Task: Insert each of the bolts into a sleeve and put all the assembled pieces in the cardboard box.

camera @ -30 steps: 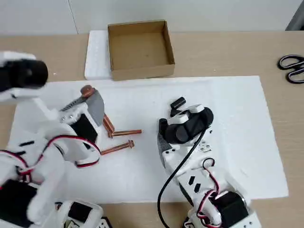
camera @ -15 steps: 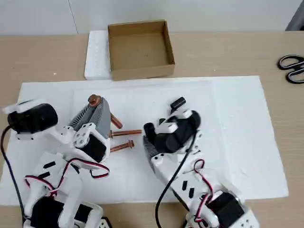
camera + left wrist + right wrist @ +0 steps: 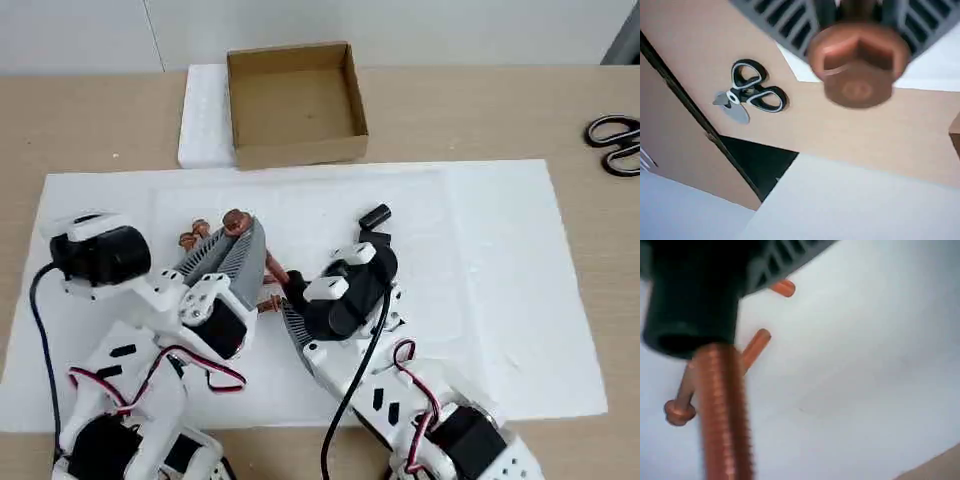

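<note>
My left gripper point(image 3: 237, 232) is shut on a copper bolt point(image 3: 236, 219), whose hex head point(image 3: 858, 61) sits between the grey ribbed fingers point(image 3: 779, 15). The bolt's shaft point(image 3: 273, 268) slants toward my right gripper point(image 3: 292, 296), which is shut on a black sleeve point(image 3: 692, 295). The threaded end point(image 3: 722, 410) meets the sleeve's mouth. Loose bolts point(image 3: 755, 346) lie on the white sheet point(image 3: 480, 260), two heads point(image 3: 190, 239) showing beside the left gripper. Another black sleeve point(image 3: 374, 216) lies just beyond the right arm. The cardboard box point(image 3: 295, 100) stands open at the back.
A white foam block point(image 3: 203, 115) sits under and left of the box. Scissors point(image 3: 615, 143) lie on the bare table at the far right. The far-right strip of the sheet is free of objects.
The left arm swung right and lower with its bolt. The right arm moved left with the sleeve. Bolt and sleeve, apart before, now meet between the two grippers.
</note>
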`<state>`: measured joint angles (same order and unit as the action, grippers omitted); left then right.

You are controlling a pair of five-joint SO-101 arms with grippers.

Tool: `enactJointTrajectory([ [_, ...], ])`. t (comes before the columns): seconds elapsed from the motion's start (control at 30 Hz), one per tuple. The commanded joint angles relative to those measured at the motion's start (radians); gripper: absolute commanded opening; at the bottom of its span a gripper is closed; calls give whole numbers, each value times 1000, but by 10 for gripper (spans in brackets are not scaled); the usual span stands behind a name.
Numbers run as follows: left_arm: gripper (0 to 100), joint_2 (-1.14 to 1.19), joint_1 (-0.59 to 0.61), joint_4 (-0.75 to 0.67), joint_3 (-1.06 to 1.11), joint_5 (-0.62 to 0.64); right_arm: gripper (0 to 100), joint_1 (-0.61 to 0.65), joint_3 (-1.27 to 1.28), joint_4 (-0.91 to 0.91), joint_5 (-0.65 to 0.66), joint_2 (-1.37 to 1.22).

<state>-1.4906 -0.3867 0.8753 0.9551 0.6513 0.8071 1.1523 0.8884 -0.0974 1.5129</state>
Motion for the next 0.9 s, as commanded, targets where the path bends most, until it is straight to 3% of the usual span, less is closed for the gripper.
enactJointTrajectory([
  [0.0,6,-5,-8,-26,-10,6,5,12,-3,-28,9,12],
  [0.57,6,-2,-9,-21,-2,6,5,81,2,39,55,148],
  [0.87,6,-6,-107,109,-2,6,5,81,2,24,92,153],
])
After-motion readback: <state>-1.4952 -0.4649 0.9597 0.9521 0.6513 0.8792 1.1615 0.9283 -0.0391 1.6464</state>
